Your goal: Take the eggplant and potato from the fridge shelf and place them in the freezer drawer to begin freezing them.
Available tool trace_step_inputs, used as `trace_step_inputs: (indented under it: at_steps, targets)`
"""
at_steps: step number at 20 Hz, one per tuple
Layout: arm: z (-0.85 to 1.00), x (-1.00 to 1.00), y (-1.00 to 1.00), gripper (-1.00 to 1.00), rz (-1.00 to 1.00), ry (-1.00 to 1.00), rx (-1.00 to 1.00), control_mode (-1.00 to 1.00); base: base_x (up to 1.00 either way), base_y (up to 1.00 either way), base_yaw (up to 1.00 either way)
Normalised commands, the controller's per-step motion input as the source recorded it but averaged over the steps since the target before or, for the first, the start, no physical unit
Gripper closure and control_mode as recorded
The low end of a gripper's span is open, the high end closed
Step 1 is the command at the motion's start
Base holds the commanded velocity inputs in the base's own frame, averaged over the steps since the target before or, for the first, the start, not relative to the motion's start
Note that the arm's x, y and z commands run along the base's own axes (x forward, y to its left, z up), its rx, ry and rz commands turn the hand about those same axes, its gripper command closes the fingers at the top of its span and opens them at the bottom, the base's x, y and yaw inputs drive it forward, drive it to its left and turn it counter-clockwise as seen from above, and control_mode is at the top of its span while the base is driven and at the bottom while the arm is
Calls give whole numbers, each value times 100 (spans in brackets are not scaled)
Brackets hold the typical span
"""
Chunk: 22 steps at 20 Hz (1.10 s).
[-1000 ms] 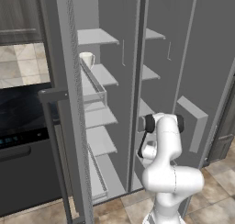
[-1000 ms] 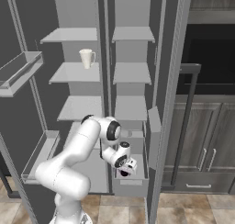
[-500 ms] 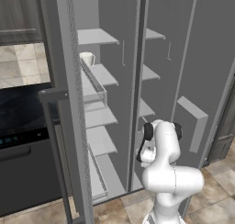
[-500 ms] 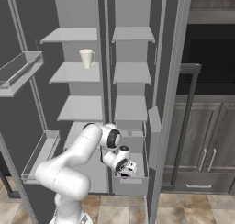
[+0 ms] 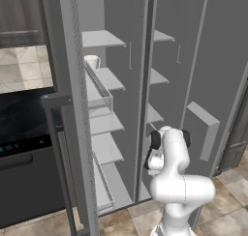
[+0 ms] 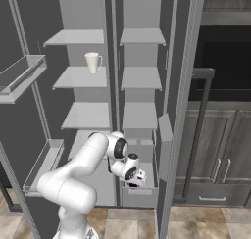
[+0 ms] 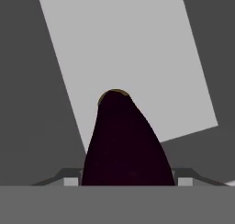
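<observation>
The gripper [image 6: 136,182] is clamped on the small dark purple, almost black eggplant [image 7: 126,145] (tip poking out ahead), hanging low over the opaque grey box-shaped freezer drawer [image 6: 147,193]

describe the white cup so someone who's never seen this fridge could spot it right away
Start at the tall open grey fridge with its stacked shelves. In the left column, look at the second shelf from the top: the white cup stands there upright, its handle on the right in the right base view. It is the lone pale, handled thing standing on those grey shelves.
</observation>
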Motion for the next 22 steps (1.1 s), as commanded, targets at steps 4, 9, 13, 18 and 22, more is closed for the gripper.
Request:
trace_step_inputs:
  at_steps: [4,9,13,18,22]
  targets:
    - [-18,-72,5,-100,6,0,0,-100,0,0,0]
    - [-1,-46,0,-100,3,-5,0,-100,0,0,0]
    - [9,-15,0,-100,0,-13,0,-100,0,0,0]
    - [48,-1,0,-100,0,-15,0,-100,0,0,0]
    - [73,-5,0,-100,0,-12,0,-100,0,0,0]
